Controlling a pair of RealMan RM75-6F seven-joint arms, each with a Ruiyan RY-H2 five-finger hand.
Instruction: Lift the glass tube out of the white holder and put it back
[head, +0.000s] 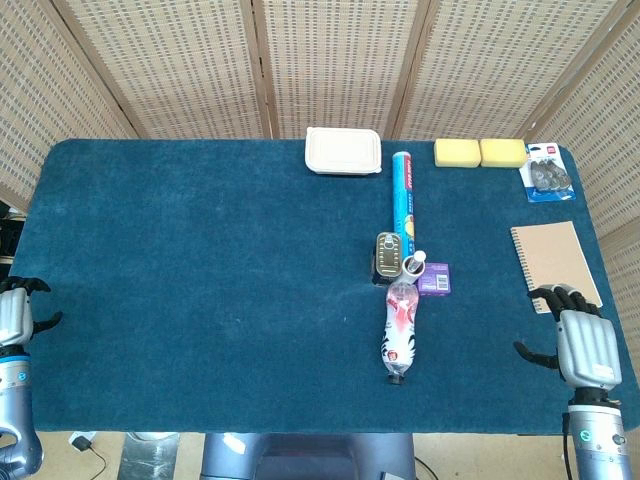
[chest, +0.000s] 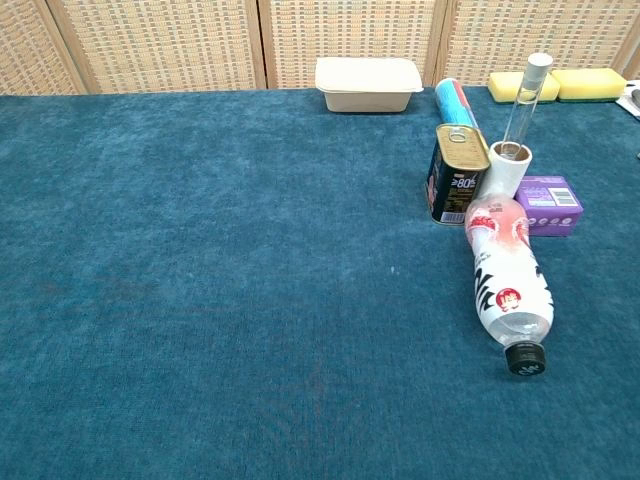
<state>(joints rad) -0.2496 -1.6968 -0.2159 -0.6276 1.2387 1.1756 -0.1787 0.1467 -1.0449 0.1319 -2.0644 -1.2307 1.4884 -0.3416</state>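
With both the left robot hand (head: 14, 312) and right robot hand (head: 583, 340) released at the desk (head: 200, 300) edges, the glass tube (chest: 526, 98) stands in its white holder (chest: 508, 169), seemingly touching the can (chest: 456, 174) and bottle (chest: 507, 282), so a reach could topple it.

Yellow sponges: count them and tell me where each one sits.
2, side by side at the table's far right edge: left sponge, right sponge, touching each other. None appear hidden.
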